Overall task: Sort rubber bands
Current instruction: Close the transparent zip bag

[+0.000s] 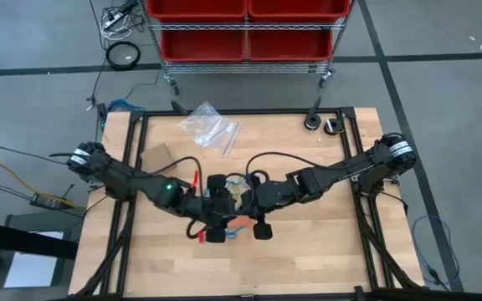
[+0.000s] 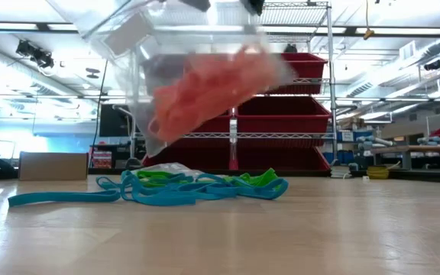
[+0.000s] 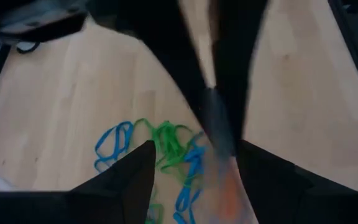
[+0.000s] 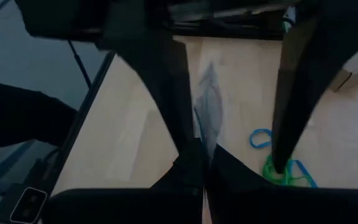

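Note:
A clear plastic bag [image 2: 197, 76] with orange rubber bands [image 2: 205, 95] inside hangs over the middle of the table. My right gripper [image 4: 205, 171] is shut on it. My left gripper [image 3: 204, 180] is open; its fingers stand on either side of the bag [image 3: 225, 180]. Both grippers meet near the table's middle, left [image 1: 216, 232] and right [image 1: 262, 230]. Blue and green rubber bands [image 2: 197, 187] lie in a loose heap on the table under the bag, also seen in the left wrist view [image 3: 166, 146]. My right gripper pinches the bag's thin upper part [image 4: 207, 118] between its two shut fingers, slanting down from the table's right side. The bag hangs tilted below them, its lowest corner [image 2: 155, 145] clear of the table and of the bands beneath. My left gripper: I cannot tell whether its open fingers [image 3: 135, 177] touch the bag.
More clear bags [image 1: 210, 127] lie at the table's far side, with a piece of cardboard [image 1: 156, 156] to their left. Two small round objects [image 1: 322, 124] sit at the far right corner. A rack of red bins [image 1: 245, 29] stands beyond the table.

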